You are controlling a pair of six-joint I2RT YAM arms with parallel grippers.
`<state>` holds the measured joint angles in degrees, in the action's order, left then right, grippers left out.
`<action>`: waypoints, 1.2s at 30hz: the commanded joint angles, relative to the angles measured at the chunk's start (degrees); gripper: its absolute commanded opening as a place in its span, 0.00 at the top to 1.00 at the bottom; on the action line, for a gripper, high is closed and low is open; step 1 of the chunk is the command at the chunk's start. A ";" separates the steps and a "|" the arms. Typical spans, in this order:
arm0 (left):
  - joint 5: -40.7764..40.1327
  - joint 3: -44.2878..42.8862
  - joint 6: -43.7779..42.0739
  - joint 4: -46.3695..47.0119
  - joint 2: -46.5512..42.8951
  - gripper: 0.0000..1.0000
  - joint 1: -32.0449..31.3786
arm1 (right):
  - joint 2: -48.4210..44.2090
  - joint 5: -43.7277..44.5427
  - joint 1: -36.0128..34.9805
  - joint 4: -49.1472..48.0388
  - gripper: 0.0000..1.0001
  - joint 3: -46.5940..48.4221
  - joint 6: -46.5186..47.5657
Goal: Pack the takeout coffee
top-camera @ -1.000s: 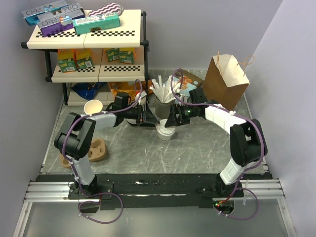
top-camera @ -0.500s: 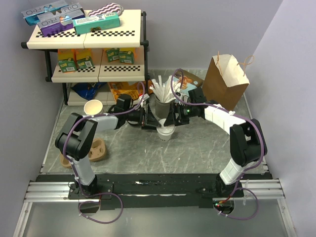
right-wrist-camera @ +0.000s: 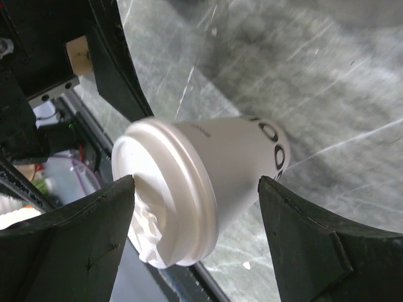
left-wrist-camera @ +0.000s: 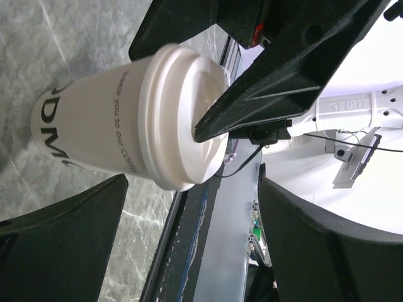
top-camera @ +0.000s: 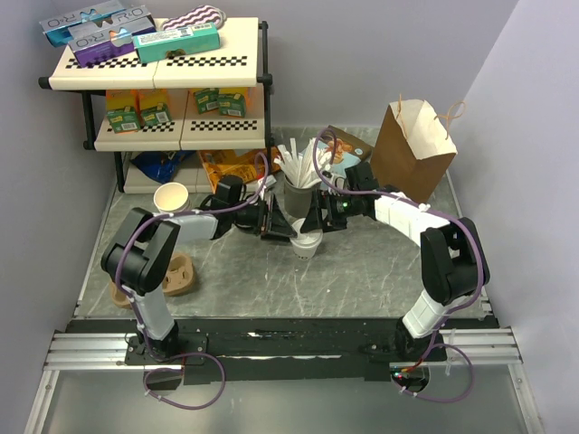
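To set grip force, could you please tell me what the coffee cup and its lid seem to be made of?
The cup looks like matte off-white paper, with printed lettering; the lid looks like smooth, white plastic with moulded ridges.

- One lidded cup point(top-camera: 305, 242)
- One lidless cup point(top-camera: 171, 196)
- One paper bag point(top-camera: 412, 145)
- One straw holder point(top-camera: 298, 194)
- One cup carrier point(top-camera: 178, 274)
- One shelf rack point(top-camera: 158, 63)
- Three long boxes point(top-camera: 176, 42)
- Two arms point(top-camera: 181, 224)

Straw holder point(top-camera: 296, 195) just behind the takeout coffee point(top-camera: 306, 242)
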<state>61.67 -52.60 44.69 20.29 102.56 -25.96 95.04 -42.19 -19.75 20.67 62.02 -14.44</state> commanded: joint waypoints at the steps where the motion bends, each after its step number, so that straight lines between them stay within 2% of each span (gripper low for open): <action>1: 1.35 2.06 -0.39 1.50 -3.60 0.10 -0.41 | -1.62 -1.48 -0.11 0.60 0.16 -1.55 1.34; 8: -0.58 2.59 -2.85 -0.86 -6.41 0.07 -0.50 | -2.06 -4.03 0.24 -0.01 0.19 -2.51 1.43; 16: -4.01 1.97 -6.19 -4.91 -7.38 0.07 0.29 | -2.76 -7.81 0.06 -3.17 0.26 -4.71 -0.77; 23: -7.62 1.36 -7.34 -7.82 -5.54 0.08 0.47 | -4.17 -9.22 -0.03 -5.20 0.28 -7.87 -1.91; 27: -7.53 0.66 -5.49 -6.32 -2.90 0.10 0.47 | -5.22 -10.71 -0.03 -6.34 0.25 -8.93 -0.86; 36: -9.81 -1.37 -8.56 -12.03 1.32 0.12 0.47 | -6.45 -14.93 2.17 -11.26 0.16 -11.83 -1.73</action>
<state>54.33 -52.47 38.52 10.87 103.00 -25.43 91.72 -53.60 -18.85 13.30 51.59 -15.81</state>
